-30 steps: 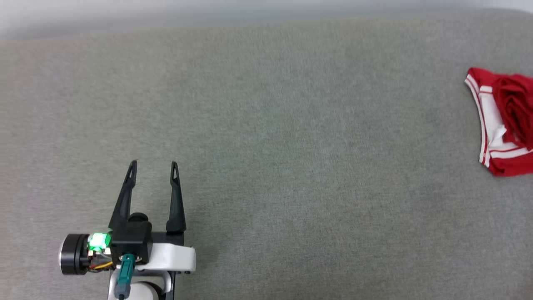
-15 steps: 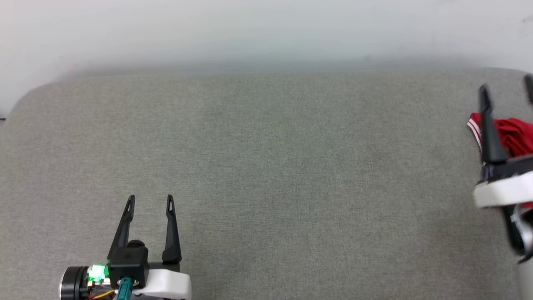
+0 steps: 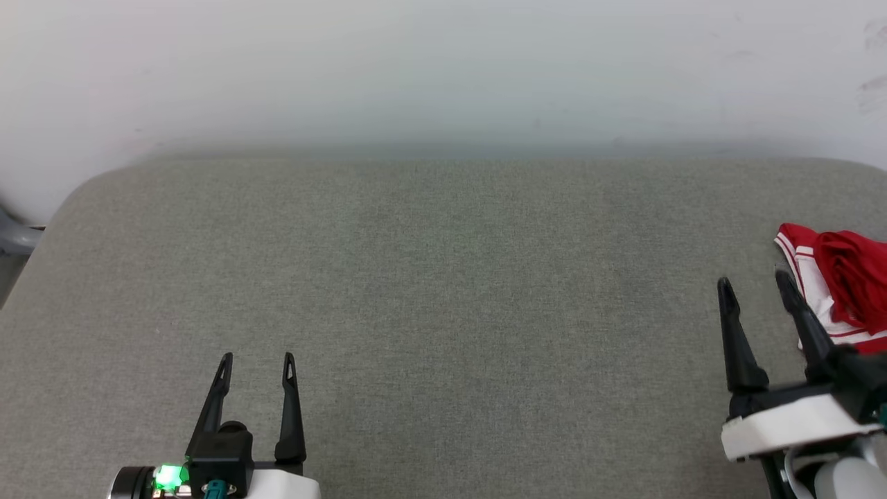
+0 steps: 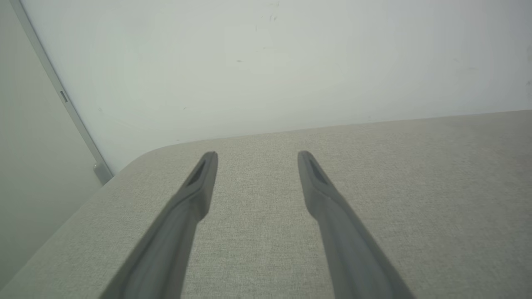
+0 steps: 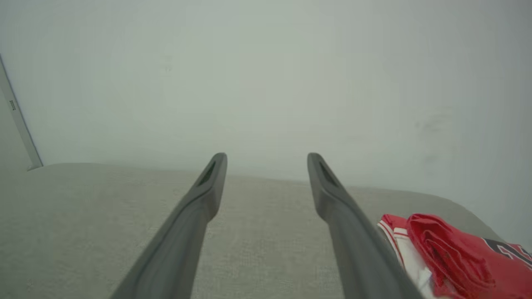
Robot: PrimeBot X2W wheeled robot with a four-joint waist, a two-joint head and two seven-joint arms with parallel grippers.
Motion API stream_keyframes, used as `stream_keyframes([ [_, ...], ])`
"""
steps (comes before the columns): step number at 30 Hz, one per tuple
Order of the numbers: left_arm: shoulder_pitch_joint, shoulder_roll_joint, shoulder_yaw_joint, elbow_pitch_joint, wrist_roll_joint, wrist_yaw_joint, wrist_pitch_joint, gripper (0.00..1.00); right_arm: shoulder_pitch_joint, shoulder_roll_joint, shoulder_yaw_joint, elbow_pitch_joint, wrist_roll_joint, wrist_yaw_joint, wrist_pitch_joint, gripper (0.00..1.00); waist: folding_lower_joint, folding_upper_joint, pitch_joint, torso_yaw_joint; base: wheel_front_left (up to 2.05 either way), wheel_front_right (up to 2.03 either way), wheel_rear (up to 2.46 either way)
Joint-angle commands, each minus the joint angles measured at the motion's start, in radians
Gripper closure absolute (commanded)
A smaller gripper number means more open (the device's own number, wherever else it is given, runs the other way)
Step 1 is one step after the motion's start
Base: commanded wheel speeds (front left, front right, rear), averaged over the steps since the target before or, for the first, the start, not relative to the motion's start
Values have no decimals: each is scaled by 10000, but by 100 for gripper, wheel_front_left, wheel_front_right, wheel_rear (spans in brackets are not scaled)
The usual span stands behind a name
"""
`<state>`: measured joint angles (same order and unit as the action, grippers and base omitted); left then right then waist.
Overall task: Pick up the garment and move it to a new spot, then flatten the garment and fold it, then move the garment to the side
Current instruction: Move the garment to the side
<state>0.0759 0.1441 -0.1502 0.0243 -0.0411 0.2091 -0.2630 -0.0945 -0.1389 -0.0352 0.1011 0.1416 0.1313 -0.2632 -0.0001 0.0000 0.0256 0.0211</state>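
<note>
The shirt point(image 3: 852, 284) lay bunched at the right edge of the worktop point(image 3: 443, 312); our right jaws, just beside it, and our left jaws stood wide and empty. We judged this either a pickup pending or the final set-aside done; the rumpled cloth settled neither.

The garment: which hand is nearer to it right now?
Right. The right hand sits open just left of the garment; the left hand sits open far off to its left.
</note>
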Motion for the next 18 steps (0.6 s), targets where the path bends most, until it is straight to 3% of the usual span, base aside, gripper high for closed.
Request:
stream_keyframes([
  [1,68,-36,34,2,-44,-38,-21,0,201,58,-93,-5,34,-13,-14,0,1,0,-84,-5,0,0,0],
  [18,479,-160,136,123,-194,-410,-21,0,1947,453,-136,-714,223,-11,-15,0,1,0,-528,-61,0,0,0],
])
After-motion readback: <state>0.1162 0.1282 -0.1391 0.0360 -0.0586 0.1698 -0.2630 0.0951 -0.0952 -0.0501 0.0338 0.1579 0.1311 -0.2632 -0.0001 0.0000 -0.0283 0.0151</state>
